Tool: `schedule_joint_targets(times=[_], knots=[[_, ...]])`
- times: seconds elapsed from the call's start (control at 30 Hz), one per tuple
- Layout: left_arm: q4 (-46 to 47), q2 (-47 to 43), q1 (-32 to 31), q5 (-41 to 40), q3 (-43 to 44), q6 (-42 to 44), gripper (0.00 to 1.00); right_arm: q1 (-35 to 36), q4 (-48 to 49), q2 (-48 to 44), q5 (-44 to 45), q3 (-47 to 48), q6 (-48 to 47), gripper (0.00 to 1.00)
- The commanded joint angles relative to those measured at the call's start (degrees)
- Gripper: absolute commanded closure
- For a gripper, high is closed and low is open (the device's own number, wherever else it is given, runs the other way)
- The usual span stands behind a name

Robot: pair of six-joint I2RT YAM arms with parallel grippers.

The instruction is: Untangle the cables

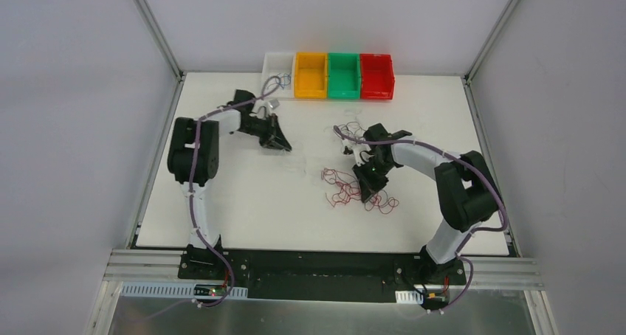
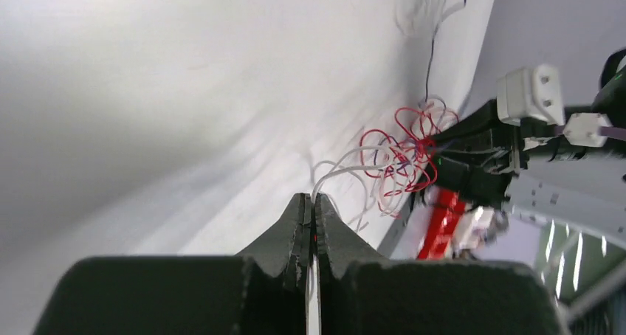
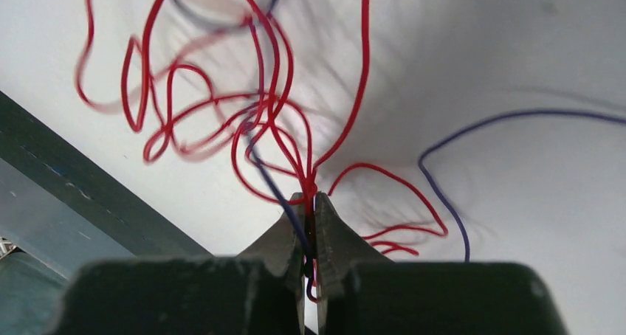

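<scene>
The left gripper [image 1: 279,142] hangs over the far-left part of the white table [image 1: 243,202], just near of the white bin [image 1: 274,63]. In its wrist view the jaws are pressed together, with a white cable [image 2: 347,167] pinched at the tips. That cable runs away from the fingers in a loose curve toward a knot of red, white and blue loops [image 2: 404,152] lying on the table beside the right arm. A thin black cable [image 2: 432,62] trails off beyond the knot.

Along the far edge stands a row of four bins: the white one, then the yellow bin [image 1: 310,75], the green bin [image 1: 343,75] and the red bin [image 1: 377,75], each touching the next. A few thin strands lie curled in the white bin; their colour is hard to tell.

To the right of centre the red cables [image 1: 341,181] sprawl in curls on the table, with some darker strands [image 1: 348,126] a little farther back. The right gripper [image 1: 368,193] sits in the middle of the red tangle. Its jaws are closed too, clamped on several red cables gathered into one bunch, and a blue cable [image 3: 443,195] runs down between the fingers with them. From the pinch the red loops fan out up and to the left, some blurred.
</scene>
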Motion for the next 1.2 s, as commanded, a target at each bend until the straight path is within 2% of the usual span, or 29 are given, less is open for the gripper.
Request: schedule_joint_targets(times=[0.0, 0.07, 0.2, 0.37, 0.53, 0.67, 0.83, 1.03, 1.17], knots=[[-9.9, -8.1, 12.9, -6.4, 3.7, 7.6, 1.0, -4.4, -6.2, -6.2, 3.4, -2.7, -5.0, 1.0], [-15.9, -8.0, 18.2, -8.6, 7.1, 11.2, 1.0, -6.6, -8.1, -7.8, 4.7, -4.0, -6.8, 1.0], [-19.5, -7.7, 27.4, -10.5, 13.2, 13.6, 1.0, -10.6, -11.5, -10.6, 6.2, -4.6, -9.9, 1.0], [-22.8, -7.3, 34.3, -11.9, 19.8, 15.6, 1.0, -14.0, -13.5, -11.4, 7.9, -4.0, -12.6, 1.0], [-25.3, -7.2, 36.7, -13.7, 22.7, 17.9, 1.0, -15.0, -14.1, -10.7, 8.3, -2.5, -13.0, 1.0], [-25.7, -7.5, 38.0, -18.1, 23.6, 18.5, 1.0, -15.8, -15.0, -10.3, 9.0, -1.9, -13.9, 1.0], [-26.2, -5.8, 42.3, -21.2, 25.0, 19.9, 1.0, -19.3, -16.2, -12.4, 10.4, -3.8, -17.9, 1.0], [-26.8, -4.2, 43.6, -25.2, 22.2, 25.8, 1.0, -22.5, -17.3, -13.6, 9.9, -3.7, -19.6, 1.0], [-26.8, -5.4, 43.3, -21.5, 20.5, 24.5, 1.0, -22.7, -17.9, -13.8, 8.0, -2.3, -18.4, 1.0]])
